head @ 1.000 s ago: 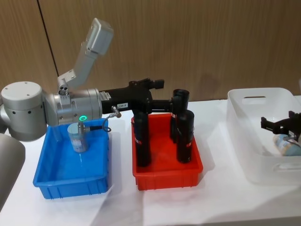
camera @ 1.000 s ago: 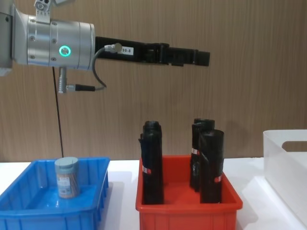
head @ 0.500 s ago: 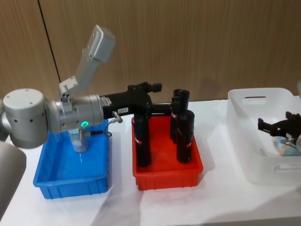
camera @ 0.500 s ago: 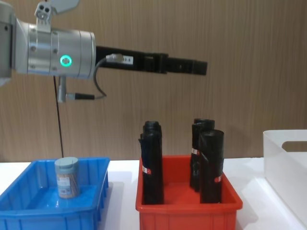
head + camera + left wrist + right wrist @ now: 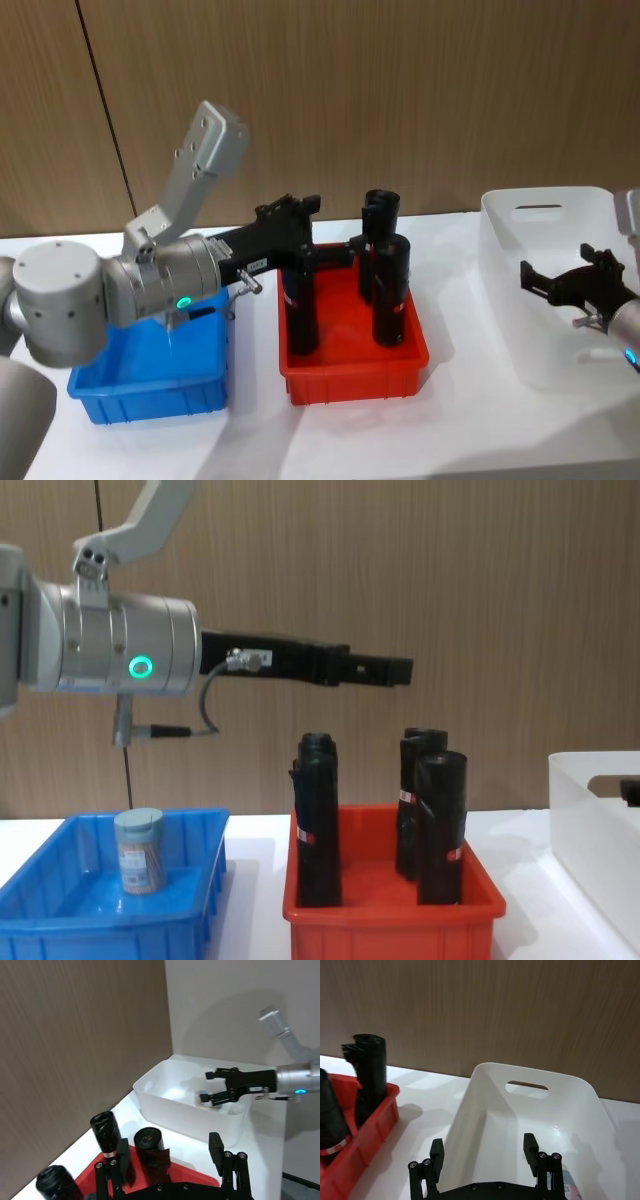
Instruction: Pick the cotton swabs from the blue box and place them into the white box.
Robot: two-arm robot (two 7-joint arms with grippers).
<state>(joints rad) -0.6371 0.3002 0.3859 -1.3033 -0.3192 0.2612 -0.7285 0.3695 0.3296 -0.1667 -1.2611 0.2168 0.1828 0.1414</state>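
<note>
One jar of cotton swabs [image 5: 139, 850] with a pale lid stands upright in the blue box [image 5: 60, 920], toward its back. In the head view my left arm hides the jar and covers the back of the blue box [image 5: 150, 385]. My left gripper [image 5: 290, 207] is open and empty, held high over the back left of the red bin, well away from the jar; its fingers [image 5: 120, 1152] are spread wide. My right gripper [image 5: 565, 275] hangs open and empty over the white box [image 5: 540, 200], with its fingers [image 5: 529, 1146] apart above the box's floor [image 5: 530, 1110].
A red bin [image 5: 350, 375] with several tall black rolls [image 5: 388, 290] stands between the two boxes, right under my left gripper. A wood-panelled wall runs close behind the white table. Bare table lies in front of the bins.
My left arm has sunk and drawn back toward me, so it now covers the jar in the head view. My right gripper has shifted left over the white box.
</note>
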